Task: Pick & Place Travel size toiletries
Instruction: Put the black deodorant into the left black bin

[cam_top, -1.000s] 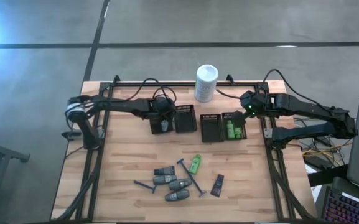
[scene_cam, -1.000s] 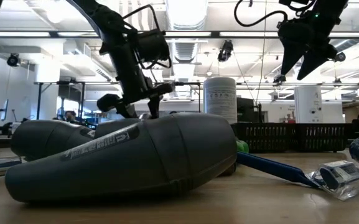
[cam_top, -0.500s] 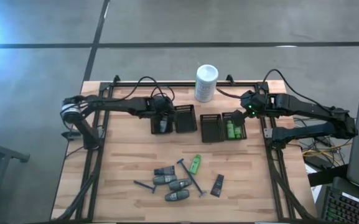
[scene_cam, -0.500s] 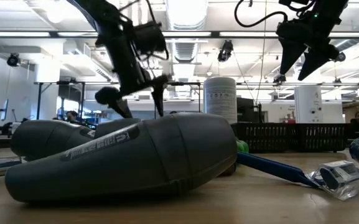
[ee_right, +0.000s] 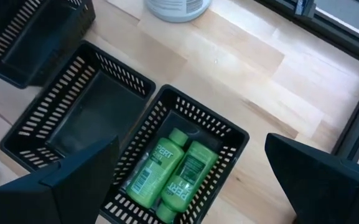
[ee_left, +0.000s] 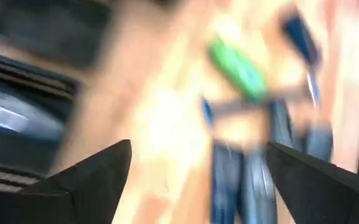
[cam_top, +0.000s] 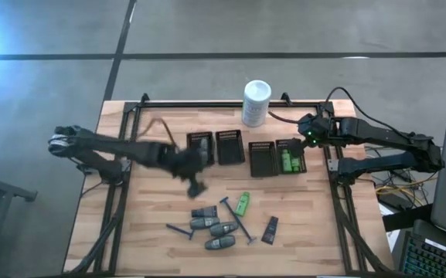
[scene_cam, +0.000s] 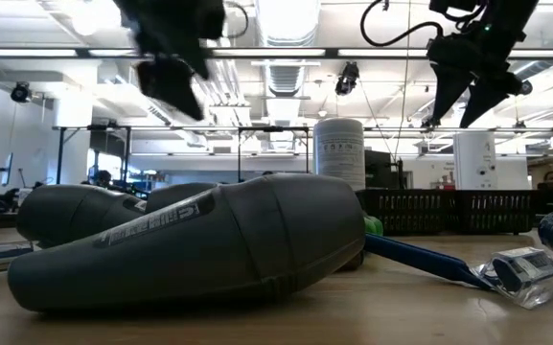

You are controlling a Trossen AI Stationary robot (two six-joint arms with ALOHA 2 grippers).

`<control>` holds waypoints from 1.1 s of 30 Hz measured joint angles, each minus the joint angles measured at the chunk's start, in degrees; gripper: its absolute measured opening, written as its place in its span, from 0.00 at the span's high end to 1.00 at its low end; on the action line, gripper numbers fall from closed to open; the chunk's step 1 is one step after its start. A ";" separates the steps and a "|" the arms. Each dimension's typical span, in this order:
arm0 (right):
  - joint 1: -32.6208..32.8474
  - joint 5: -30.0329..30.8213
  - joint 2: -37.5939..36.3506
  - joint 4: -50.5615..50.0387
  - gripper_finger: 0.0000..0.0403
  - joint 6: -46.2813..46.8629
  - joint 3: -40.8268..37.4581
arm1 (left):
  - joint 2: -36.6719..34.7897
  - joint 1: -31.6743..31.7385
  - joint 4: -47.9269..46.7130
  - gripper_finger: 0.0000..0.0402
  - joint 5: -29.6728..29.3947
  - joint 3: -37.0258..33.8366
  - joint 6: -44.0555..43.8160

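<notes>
The toiletries lie in a loose group near the table's near edge: a green bottle (cam_top: 242,203), several grey oval bottles (cam_top: 213,228), two dark-blue razors (cam_top: 238,220) and a black flat tube (cam_top: 270,229). My left gripper (cam_top: 195,181) is open and empty, blurred by motion, just far of that group; its wrist view looks down on the green bottle (ee_left: 238,71) and the grey bottles (ee_left: 241,180). My right gripper (cam_top: 304,139) hangs open over the rightmost tray (ee_right: 226,134), in which two green bottles (ee_right: 174,169) lie side by side.
Four black slotted trays (cam_top: 230,147) stand in a row across the table's middle. A tall white container (cam_top: 256,103) stands at the far edge. In the low view a grey bottle (scene_cam: 199,240) fills the foreground, with a razor (scene_cam: 449,264) beside it.
My left gripper has risen from the leftmost tray and swung fast toward the near edge, to just far of the group of toiletries. It has opened wider.
</notes>
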 joint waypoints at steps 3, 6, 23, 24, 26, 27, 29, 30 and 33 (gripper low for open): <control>0.00 -0.02 0.02 0.20 0.01 0.00 -1.21 | 3.07 -7.56 0.04 0.09 -2.21 -0.51 1.79; 0.00 -1.94 0.02 1.39 0.01 0.22 -2.90 | 7.72 -12.85 2.25 0.11 -3.12 -0.52 0.89; 0.02 -4.11 0.00 2.58 0.01 5.35 -6.25 | 23.87 -21.89 5.11 0.16 -2.97 4.91 -6.05; 0.02 -4.11 0.00 2.58 0.01 5.35 -6.25 | 24.42 -22.00 5.09 0.16 -2.99 4.74 -6.28; 0.02 -4.09 0.00 2.58 0.01 5.14 -6.26 | 25.67 -22.09 5.32 0.16 -3.58 4.52 -6.31; 0.02 -4.09 0.00 2.58 0.01 5.01 -6.27 | 26.43 -22.09 5.34 0.16 -4.52 4.50 -6.32; 0.02 -4.07 0.00 2.54 0.01 4.90 -6.28 | 27.55 -22.11 5.52 0.16 -6.03 4.56 -7.30; 0.02 -4.06 0.00 2.51 0.01 4.87 -6.28 | 27.74 -22.10 5.53 0.16 -6.79 4.67 -8.05; 0.02 -4.02 0.00 2.40 0.01 4.76 -6.30 | 28.26 -21.95 6.42 0.17 -7.98 4.73 -10.98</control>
